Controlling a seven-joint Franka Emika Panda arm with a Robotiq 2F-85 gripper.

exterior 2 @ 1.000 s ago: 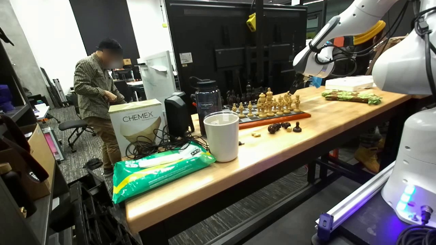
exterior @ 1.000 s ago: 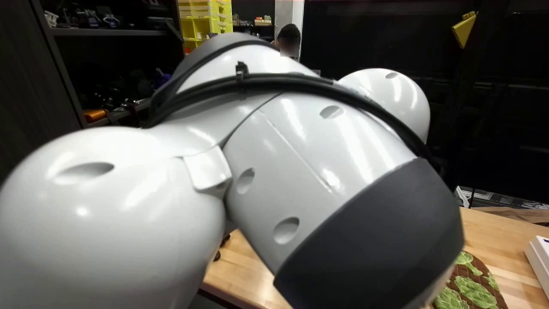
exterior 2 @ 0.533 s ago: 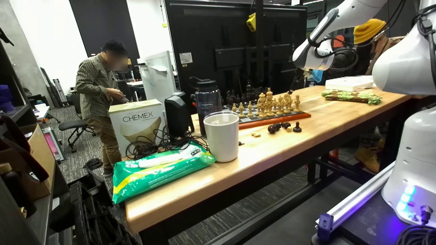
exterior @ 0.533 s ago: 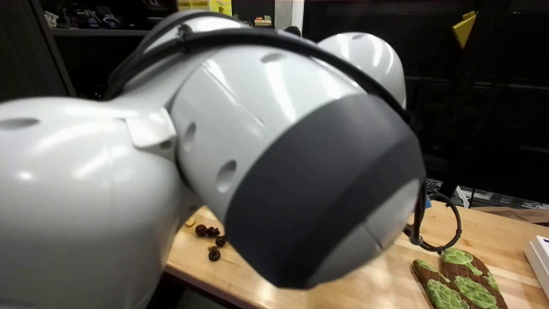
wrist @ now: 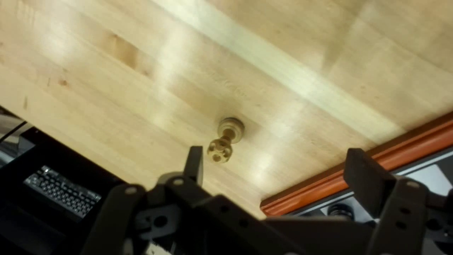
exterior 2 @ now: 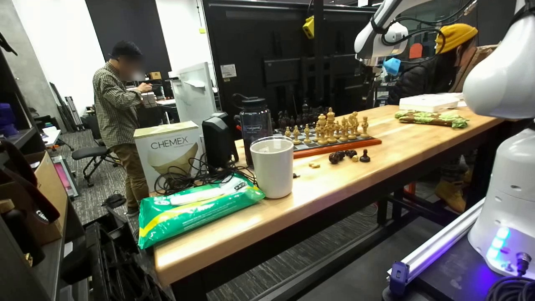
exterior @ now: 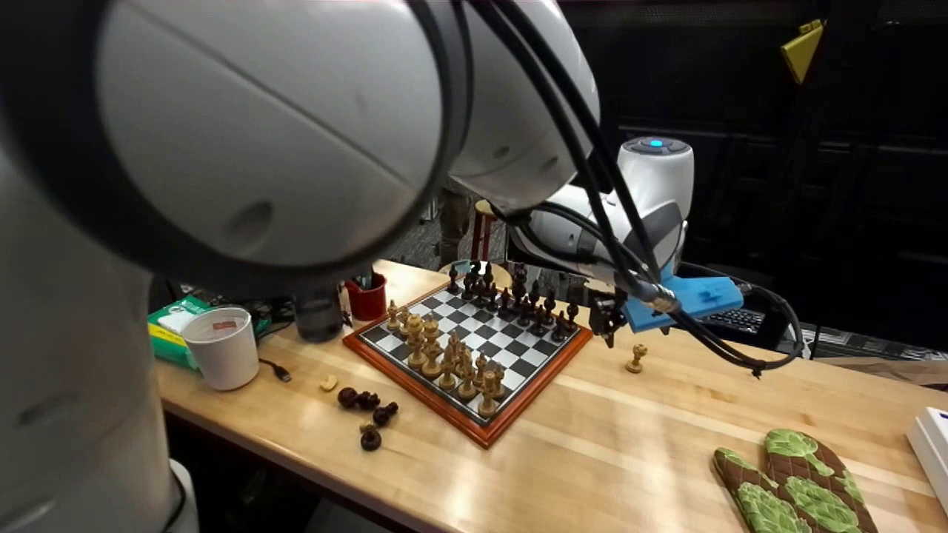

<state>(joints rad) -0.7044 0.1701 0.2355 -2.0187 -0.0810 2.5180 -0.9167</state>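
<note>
My gripper (wrist: 275,151) is open and empty, with its fingers wide apart in the wrist view. It hangs above the table, beside the chessboard's corner; it also shows in an exterior view (exterior: 609,320). A light wooden chess piece (wrist: 226,136) with a round holed head stands upright on the table, nearer the left finger (wrist: 194,163) and apart from it. The piece shows in an exterior view (exterior: 635,359), off the board. The chessboard (exterior: 529,407) has a red-brown rim, with light pieces (exterior: 444,363) on the near side and dark pieces (exterior: 529,307) on the far side.
Loose dark pieces (exterior: 366,400) lie before the board. A white cup (exterior 2: 271,169), a dark bottle (exterior 2: 253,129) and a green pack (exterior 2: 196,211) stand at one end. An oven mitt (exterior: 811,488) and white box (exterior 2: 428,102) lie at the other. A person (exterior 2: 455,39) is beyond the table.
The gripper has risen from behind the chess pieces. The arm has swung aside in an exterior view, uncovering the board, the standing light piece and the gripper. The chess pieces on the table look unmoved.
</note>
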